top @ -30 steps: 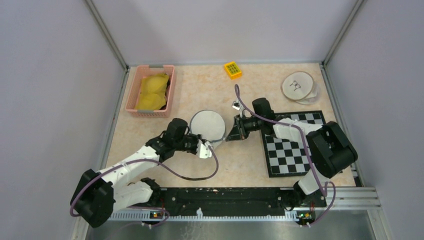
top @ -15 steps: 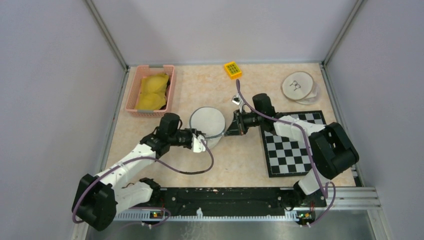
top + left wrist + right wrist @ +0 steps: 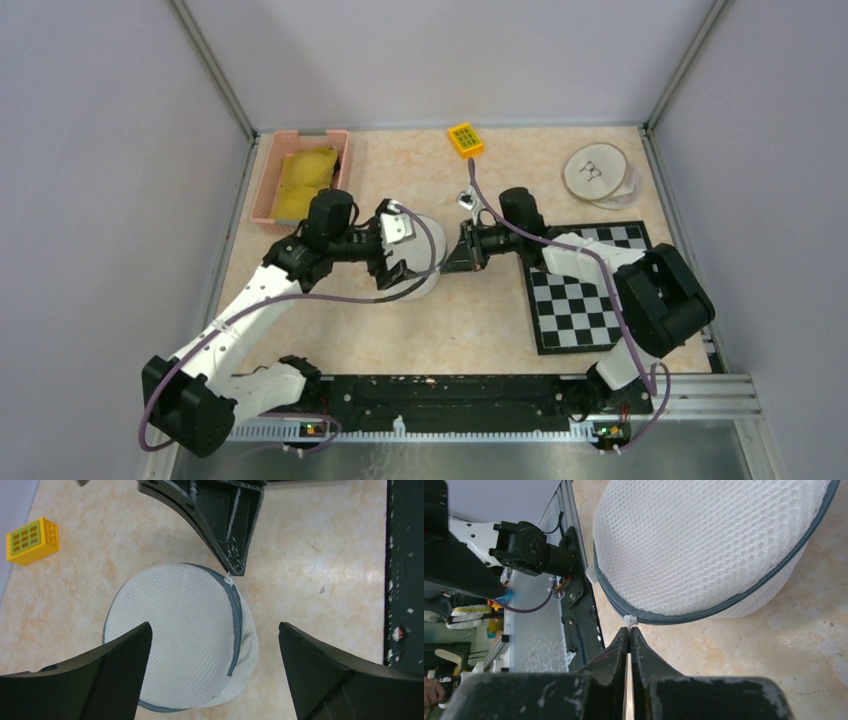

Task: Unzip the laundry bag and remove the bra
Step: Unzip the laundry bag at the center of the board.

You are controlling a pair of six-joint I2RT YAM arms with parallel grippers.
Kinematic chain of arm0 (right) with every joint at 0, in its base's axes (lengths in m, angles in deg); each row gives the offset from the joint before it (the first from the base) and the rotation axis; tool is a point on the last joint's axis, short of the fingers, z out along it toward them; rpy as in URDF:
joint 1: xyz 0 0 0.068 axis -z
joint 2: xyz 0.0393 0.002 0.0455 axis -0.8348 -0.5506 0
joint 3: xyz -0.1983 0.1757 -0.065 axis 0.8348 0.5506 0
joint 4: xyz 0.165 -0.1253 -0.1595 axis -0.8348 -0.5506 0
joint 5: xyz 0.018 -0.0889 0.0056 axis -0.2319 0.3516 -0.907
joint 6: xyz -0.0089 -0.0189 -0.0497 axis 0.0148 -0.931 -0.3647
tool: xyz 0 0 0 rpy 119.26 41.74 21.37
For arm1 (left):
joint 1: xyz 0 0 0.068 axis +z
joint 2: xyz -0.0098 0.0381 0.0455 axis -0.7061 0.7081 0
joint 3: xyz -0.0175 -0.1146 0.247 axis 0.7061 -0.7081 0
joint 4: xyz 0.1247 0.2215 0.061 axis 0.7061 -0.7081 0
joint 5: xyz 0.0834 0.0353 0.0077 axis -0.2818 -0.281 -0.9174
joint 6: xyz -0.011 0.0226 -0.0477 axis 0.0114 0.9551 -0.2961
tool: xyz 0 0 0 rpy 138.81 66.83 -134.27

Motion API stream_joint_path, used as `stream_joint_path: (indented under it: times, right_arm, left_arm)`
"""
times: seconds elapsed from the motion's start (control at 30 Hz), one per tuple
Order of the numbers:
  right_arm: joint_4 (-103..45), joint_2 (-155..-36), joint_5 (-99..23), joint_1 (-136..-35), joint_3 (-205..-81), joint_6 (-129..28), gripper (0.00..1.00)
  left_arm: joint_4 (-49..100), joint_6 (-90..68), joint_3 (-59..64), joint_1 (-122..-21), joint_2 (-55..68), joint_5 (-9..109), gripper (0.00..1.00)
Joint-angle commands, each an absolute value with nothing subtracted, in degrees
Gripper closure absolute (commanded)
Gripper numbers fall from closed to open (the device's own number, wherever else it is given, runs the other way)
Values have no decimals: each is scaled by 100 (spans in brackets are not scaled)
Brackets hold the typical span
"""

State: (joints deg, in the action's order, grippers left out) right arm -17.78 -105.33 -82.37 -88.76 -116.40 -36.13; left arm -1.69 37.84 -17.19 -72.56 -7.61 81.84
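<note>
The laundry bag (image 3: 428, 262) is a round white mesh drum with a grey zipper (image 3: 236, 617) round its top edge. It lies mid-table. My left gripper (image 3: 393, 243) hangs open just above the bag (image 3: 180, 630), its two black fingers spread wide either side, touching nothing. My right gripper (image 3: 629, 630) is shut on the small white zipper pull (image 3: 629, 620) at the bag's (image 3: 704, 545) right edge. It enters the left wrist view from the top, where its fingertips (image 3: 235, 565) meet the rim. The mesh hides the bag's contents, so the bra is hidden.
A pink basket (image 3: 262, 195) with yellow padded fabric stands at the back left. A yellow toy block (image 3: 465, 139) sits at the back middle and wooden discs (image 3: 597, 172) at the back right. A chessboard (image 3: 585, 290) lies under the right arm.
My left gripper has opened wide, let go at the bag's near-left side, and swung up and back over the bag. The right gripper kept its hold on the pull and shifted slightly left.
</note>
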Motion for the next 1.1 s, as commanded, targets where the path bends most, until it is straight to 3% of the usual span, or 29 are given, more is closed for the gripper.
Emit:
stream_joint_path:
  times: [0.0,0.27,0.5,0.7,1.07]
  right_arm:
    - [-1531,-10668,-8383,-8938,-11874,-3482,100]
    - [-1279,-10734,-8419,-8970,-11894,-3176,100]
    - [-1171,-10806,-8448,-9013,-11918,-2955,100]
    - [-1174,-10775,-8358,-9104,-11917,-2970,100]
    - [-1266,-10689,-8280,-9118,-11925,-3070,100]
  left_arm:
    - [-398,2440,-1327,-7251,-612,8178,1]
    - [-1186,2715,-889,-7250,208,9019,1]
    - [-327,3115,-1386,-7266,141,8784,1]
    - [-371,3599,-1527,-7278,438,8558,25]
    - [221,3481,-1693,-7418,717,8400,57]
